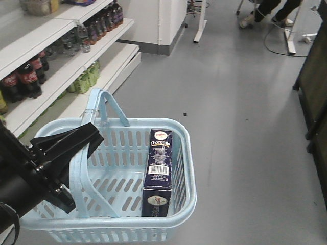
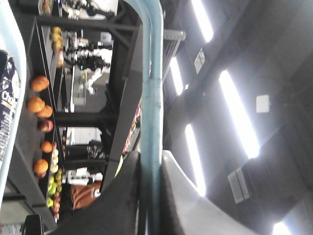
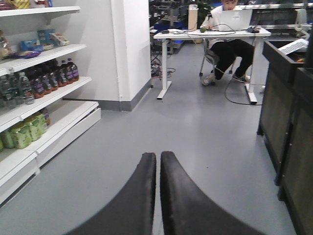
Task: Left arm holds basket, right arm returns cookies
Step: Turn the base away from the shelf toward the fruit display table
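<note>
The light blue basket (image 1: 186, 168) hangs above the grey floor at the lower left of the front view. My left gripper (image 1: 76, 148) is shut on one of its hoop handles (image 1: 80, 168); in the left wrist view the handle bar (image 2: 152, 98) runs between the two fingers (image 2: 122, 196). The navy cookies carton (image 1: 158, 171) lies inside the basket at its right side, barcode label up; its edge shows in the left wrist view (image 2: 7, 112). My right gripper (image 3: 158, 157) is shut and empty, pointing over bare floor. The right arm does not show in the front view.
White shelves (image 1: 61, 76) with cola bottles (image 1: 25, 76), other drinks and green packs stand at the left. A dark cabinet (image 3: 286, 132) stands at the right. A white desk (image 3: 210, 34) with a seated person is at the back.
</note>
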Robot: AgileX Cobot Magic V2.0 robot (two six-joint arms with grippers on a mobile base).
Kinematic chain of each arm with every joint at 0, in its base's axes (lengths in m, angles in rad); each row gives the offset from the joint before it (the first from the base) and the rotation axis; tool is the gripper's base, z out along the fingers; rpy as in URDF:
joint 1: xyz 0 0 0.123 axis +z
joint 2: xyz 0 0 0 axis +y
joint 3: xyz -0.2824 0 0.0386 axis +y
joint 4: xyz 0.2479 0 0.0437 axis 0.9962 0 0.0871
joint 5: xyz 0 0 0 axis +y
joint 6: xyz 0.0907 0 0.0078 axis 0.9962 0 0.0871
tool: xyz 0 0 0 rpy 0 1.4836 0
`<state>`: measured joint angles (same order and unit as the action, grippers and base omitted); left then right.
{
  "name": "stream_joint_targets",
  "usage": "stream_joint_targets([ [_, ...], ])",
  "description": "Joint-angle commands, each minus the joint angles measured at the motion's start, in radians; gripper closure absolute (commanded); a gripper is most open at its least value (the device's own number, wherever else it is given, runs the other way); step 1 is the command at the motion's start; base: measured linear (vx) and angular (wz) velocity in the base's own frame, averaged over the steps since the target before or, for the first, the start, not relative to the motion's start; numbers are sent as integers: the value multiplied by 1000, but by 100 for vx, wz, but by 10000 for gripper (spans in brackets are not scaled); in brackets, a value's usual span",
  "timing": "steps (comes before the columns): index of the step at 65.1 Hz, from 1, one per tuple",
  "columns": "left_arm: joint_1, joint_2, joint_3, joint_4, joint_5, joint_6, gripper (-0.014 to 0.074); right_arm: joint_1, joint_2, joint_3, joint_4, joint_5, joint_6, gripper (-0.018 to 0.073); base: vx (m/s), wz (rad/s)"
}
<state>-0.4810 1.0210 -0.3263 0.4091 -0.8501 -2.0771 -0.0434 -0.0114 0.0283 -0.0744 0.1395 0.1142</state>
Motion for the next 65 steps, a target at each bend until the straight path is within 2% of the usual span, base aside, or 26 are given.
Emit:
stream_joint_targets([
  [1, -7, -21, -33, -41, -125, -4, 599, -4, -8, 17, -5, -73, -8, 569, 4, -50],
  [27, -7, -21, -33, -42, -125, -4, 599, -4, -8, 17, -5, -73, -8, 569, 5, -38],
  [65, -7, -21, -33, -42, -125, -4, 599, -4, -8, 17, -5, -73, -8, 569, 3, -9],
])
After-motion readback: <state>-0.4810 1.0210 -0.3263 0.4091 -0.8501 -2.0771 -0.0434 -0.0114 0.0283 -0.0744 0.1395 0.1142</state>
